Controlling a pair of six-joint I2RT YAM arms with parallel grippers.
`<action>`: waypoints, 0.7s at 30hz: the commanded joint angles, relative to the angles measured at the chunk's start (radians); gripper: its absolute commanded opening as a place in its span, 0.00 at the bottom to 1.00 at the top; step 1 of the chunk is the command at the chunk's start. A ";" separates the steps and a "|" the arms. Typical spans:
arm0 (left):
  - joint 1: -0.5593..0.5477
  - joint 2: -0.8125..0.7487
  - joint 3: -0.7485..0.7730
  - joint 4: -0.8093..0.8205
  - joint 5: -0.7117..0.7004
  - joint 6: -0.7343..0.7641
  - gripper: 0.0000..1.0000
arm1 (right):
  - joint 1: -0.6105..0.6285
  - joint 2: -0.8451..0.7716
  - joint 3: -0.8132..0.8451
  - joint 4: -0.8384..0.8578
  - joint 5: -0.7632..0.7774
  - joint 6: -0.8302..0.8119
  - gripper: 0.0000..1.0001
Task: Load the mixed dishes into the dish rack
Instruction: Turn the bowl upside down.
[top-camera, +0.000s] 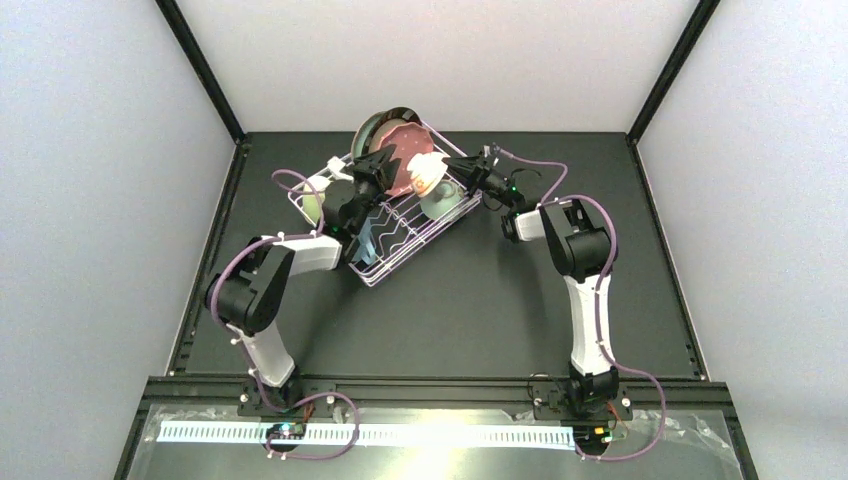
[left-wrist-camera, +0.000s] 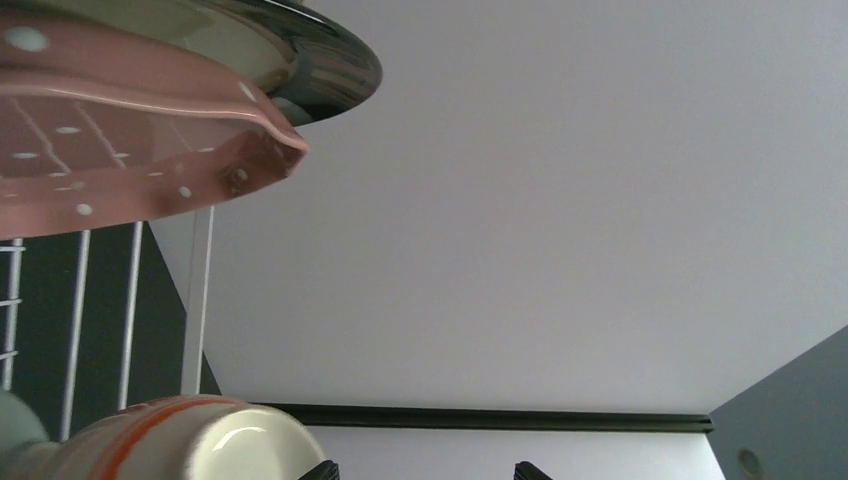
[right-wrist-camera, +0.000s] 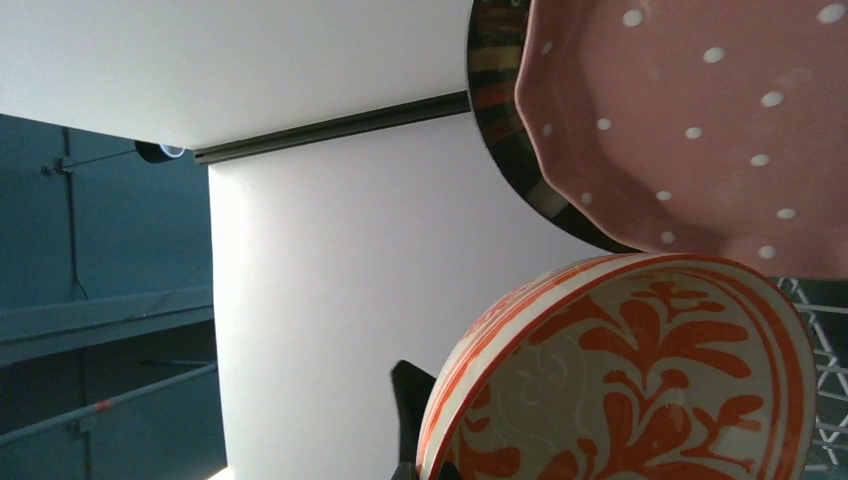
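Found dish rack (top-camera: 398, 240) askew on desk (top-camera: 450, 310), pink speckled plate (top-camera: 405, 160) upright at its far end. Logged left fingers (top-camera: 373, 162) released above it, right fingers (right-wrist-camera: 405, 400) clenched at orange-patterned bowl (top-camera: 430, 178) rim.

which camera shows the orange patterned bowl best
The right wrist view: the orange patterned bowl fills the lower right, its painted inside facing the camera. The left wrist view catches only its underside and an orange stripe at the bottom left. The top view shows it small, held by the right gripper above the dish rack.
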 joint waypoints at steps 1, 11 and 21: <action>0.016 0.050 0.089 -0.001 0.066 0.030 0.99 | -0.020 0.018 0.056 0.196 -0.046 0.115 0.00; 0.032 0.129 0.168 -0.008 0.116 0.021 0.99 | -0.052 0.027 0.108 0.010 -0.132 0.007 0.00; 0.051 0.208 0.297 -0.094 0.230 0.055 0.99 | -0.067 0.043 0.124 -0.079 -0.170 -0.038 0.00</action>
